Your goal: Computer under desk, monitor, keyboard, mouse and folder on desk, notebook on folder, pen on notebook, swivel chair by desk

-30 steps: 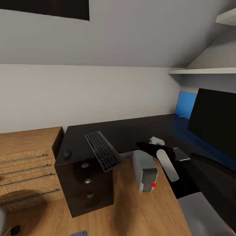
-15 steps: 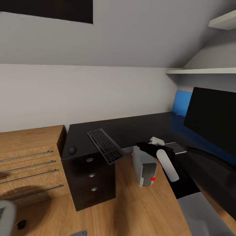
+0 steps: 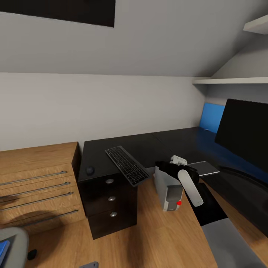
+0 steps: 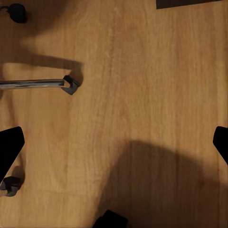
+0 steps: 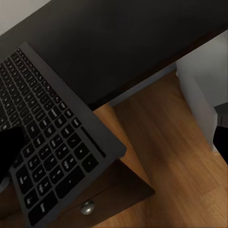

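Note:
The black keyboard (image 3: 127, 165) lies slantwise on the glossy black desk (image 3: 149, 145), one end hanging past the front edge above the drawers. In the right wrist view my right gripper (image 5: 114, 142) is open just above the keyboard (image 5: 52, 142), holding nothing. The mouse (image 3: 89, 170) sits near the desk's left end. On the floor by the desk stands the grey computer (image 3: 169, 192). The monitor (image 3: 243, 134) stands on the right wing, with the thin notebook (image 3: 203, 168) before it. At the lower left are the swivel chair (image 3: 13, 242) and the blue folder (image 3: 3, 251). My left gripper (image 4: 114, 145) hangs open over the floor.
A light-wood drawer unit (image 3: 37, 178) stands against the desk's left end. A blue wall panel (image 3: 212, 117) and a white shelf (image 3: 230, 80) are at the back right. The chair's chrome leg (image 4: 33, 83) and castors (image 4: 71, 84) lie under my left gripper.
The camera has moved, so the desk, keyboard and computer sit further right in the picture. The blue folder has come into view at the lower left.

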Motion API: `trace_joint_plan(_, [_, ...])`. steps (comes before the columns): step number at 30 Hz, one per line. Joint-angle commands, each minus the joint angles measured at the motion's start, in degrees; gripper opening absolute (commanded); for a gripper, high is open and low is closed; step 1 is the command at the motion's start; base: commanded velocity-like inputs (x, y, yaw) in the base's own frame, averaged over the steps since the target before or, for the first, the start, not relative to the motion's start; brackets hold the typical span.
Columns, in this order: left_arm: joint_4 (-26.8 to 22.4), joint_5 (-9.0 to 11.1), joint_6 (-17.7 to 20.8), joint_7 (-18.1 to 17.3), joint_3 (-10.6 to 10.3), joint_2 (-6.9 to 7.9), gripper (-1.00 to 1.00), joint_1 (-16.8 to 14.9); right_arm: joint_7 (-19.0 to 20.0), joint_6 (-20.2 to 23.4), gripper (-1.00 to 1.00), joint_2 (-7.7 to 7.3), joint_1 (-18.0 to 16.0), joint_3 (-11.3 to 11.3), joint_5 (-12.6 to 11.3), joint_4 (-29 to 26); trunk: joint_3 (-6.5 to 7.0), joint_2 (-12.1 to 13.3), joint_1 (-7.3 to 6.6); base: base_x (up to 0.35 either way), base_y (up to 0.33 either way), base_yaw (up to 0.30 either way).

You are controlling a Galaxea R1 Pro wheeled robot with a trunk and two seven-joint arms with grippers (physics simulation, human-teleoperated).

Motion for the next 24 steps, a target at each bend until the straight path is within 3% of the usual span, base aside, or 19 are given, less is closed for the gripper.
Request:
trace_joint_plan(1, [-0.1, 0.6, -0.5, 0.2, -0.5, 0.06, 1.0, -0.1, -0.6, 0.0, 1.0, -0.05, -0.1, 0.1, -0.6, -0.1, -0.06, 0.0, 0.0, 0.0, 0.013, 0.0])
trace_joint_plan(10, [-0.1, 0.6, -0.5, 0.3, -0.5, 0.03, 1.0, -0.1, -0.6, -0.3, 1.0, -0.13, 0.1, 0.1, -0.6, -0.1, -0.06, 0.0, 0.0, 0.0, 0.004, -0.004])
trace_joint_plan(24, [-0.1, 0.6, -0.6, 0.3, -0.5, 0.11, 1.0, -0.1, -0.6, -1.3, 1.0, -0.07, 0.5, 0.1, -0.6, -0.1, -0.06, 0.0, 0.0, -0.01, 0.047, -0.108])
